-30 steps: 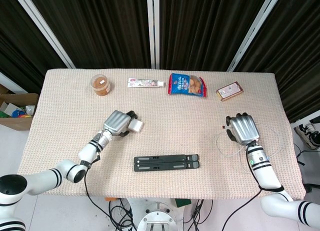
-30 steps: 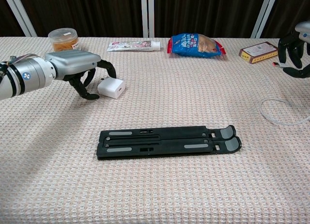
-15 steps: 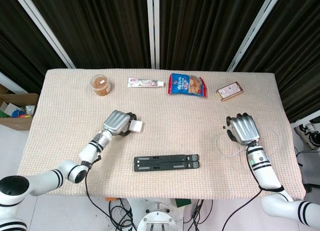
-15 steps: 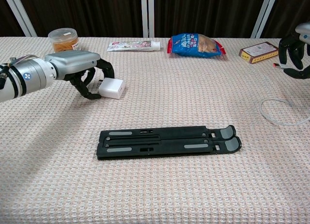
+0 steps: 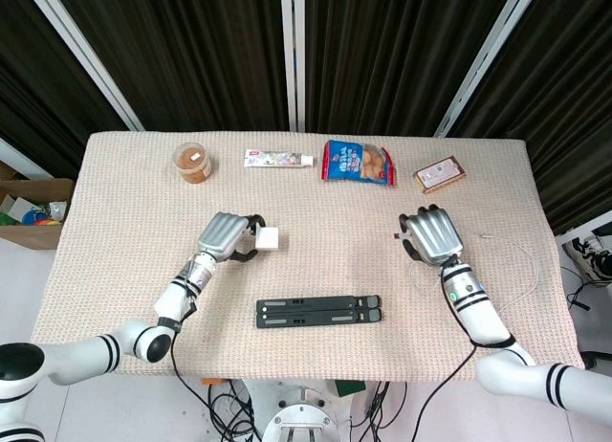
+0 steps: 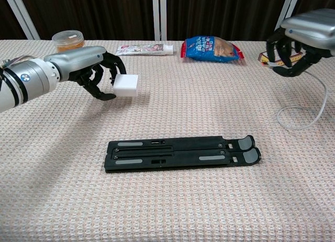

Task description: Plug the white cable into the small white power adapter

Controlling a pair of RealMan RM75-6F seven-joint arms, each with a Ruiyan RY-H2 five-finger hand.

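My left hand (image 6: 99, 74) holds the adapter (image 6: 126, 85) aloft; my right hand (image 6: 293, 48) pinches the cable (image 6: 306, 113) end. I should align plug with port before pushing.

- Both views are bright and evenly lit, with the light seeming to come from above.
- The woven tablecloth (image 5: 316, 212) shows no hard glare; shadows are soft and short.
- A faint shadow sits under the black folding stand (image 6: 180, 153) in the chest view.
- The dark curtains (image 5: 191, 50) stay nearly black, with little detail.
- Focus is sharp across the table in both views.
- Mild sheen shows on the left hand (image 6: 97, 72) and the right hand (image 6: 298, 43).
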